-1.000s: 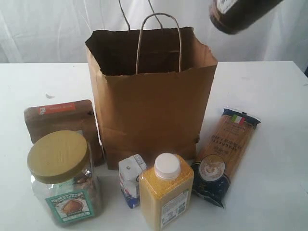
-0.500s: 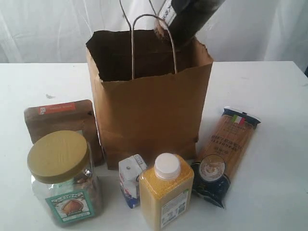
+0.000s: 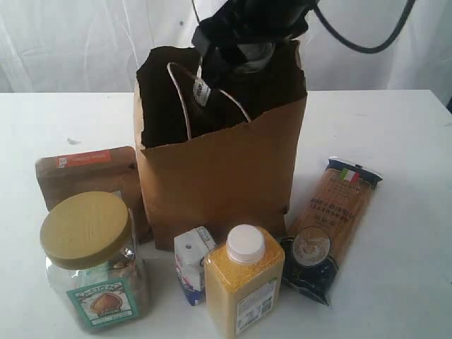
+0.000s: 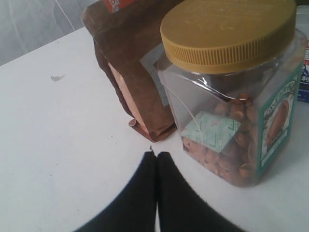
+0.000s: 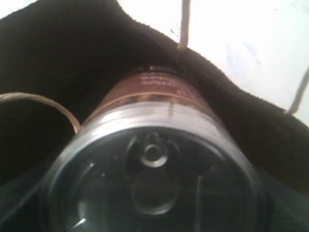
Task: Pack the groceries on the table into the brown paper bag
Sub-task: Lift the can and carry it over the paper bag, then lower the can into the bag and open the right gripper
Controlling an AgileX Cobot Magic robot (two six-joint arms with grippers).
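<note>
Progress: early. Dark metal-lidded jar (image 5: 154,145) hangs in mouth of brown paper bag (image 3: 219,176), not yet released (bag interior too dark to check for more). Five wait on counter (image 3: 395,141): nut jar (image 3: 88,247), yellow bottle (image 3: 244,282), small carton (image 3: 192,265), spaghetti pack (image 3: 335,219), kraft pouch (image 3: 85,173).

Right arm reaches down over bag rim, right fingers (image 3: 233,32) spread wide, clamping jar. Left fingers (image 4: 145,183) pressed together, empty, low over counter beside nut jar.

The left gripper (image 4: 156,155) hung low over the tabletop (image 4: 63,145), jaws pressed together and empty. The right gripper (image 3: 244,32) pointed downward, jaws spread wide, clamping the dark metal-lidded jar (image 5: 154,121) between them.
</note>
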